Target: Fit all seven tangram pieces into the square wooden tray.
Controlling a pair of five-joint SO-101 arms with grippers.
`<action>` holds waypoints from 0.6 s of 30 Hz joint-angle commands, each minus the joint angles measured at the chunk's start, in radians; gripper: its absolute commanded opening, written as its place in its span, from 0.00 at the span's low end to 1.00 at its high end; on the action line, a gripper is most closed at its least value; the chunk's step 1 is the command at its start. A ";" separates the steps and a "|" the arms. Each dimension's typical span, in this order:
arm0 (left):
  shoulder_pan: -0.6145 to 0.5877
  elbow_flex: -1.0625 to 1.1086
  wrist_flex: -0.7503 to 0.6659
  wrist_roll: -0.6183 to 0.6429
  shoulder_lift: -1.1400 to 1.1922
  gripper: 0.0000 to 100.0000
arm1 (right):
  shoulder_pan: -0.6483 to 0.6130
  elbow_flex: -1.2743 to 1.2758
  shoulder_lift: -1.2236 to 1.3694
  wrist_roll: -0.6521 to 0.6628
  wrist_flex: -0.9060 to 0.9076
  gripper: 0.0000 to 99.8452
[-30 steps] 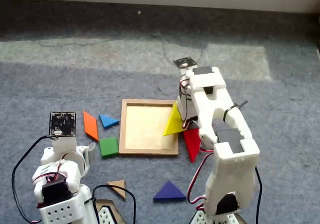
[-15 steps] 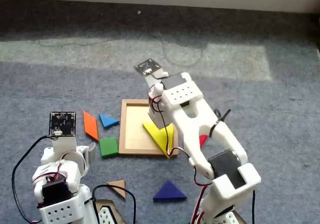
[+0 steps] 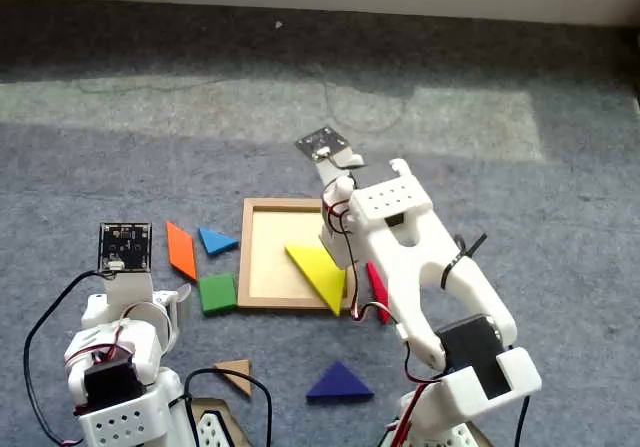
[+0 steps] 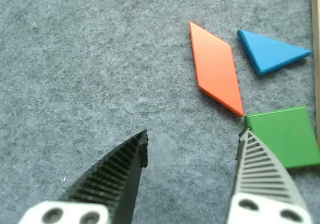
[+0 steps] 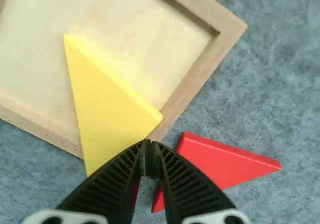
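The yellow triangle [image 3: 318, 275] lies across the 5 o'clock corner of the square wooden tray [image 3: 243, 257], seen from the high camera. Most of it is over the tray floor, but one tip overhangs the near rim, so it does not appear seated flat. Its long edge runs from 10 o'clock to 5 o'clock, with the square corner facing 3 o'clock. The piece looks thin, stiff, light and smooth-faced, and is likely to skid when nudged. The overhanging tip offers the best edge to pinch. The right tool [image 5: 150, 151] has its tips pressed together at that square corner, with nothing visibly between them. The red triangle [image 3: 375, 289] lies just beside the tray on the grey carpeted counter [image 3: 520, 227]. At 9 o'clock lie the orange parallelogram [image 4: 216, 67], light blue triangle [image 4: 270, 51] and green square [image 4: 285, 134]. The left tool [image 4: 193, 136] hangs spread wide and empty there.
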 commanded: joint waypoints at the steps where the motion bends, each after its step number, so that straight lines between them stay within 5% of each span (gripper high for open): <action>1: -0.015 -0.008 -0.015 -0.008 -0.002 0.29 | 0.027 0.010 -0.053 0.048 -0.031 0.01; 18: -0.015 -0.008 -0.015 -0.008 -0.002 0.29 | -0.104 -0.143 0.154 -0.025 -0.031 0.01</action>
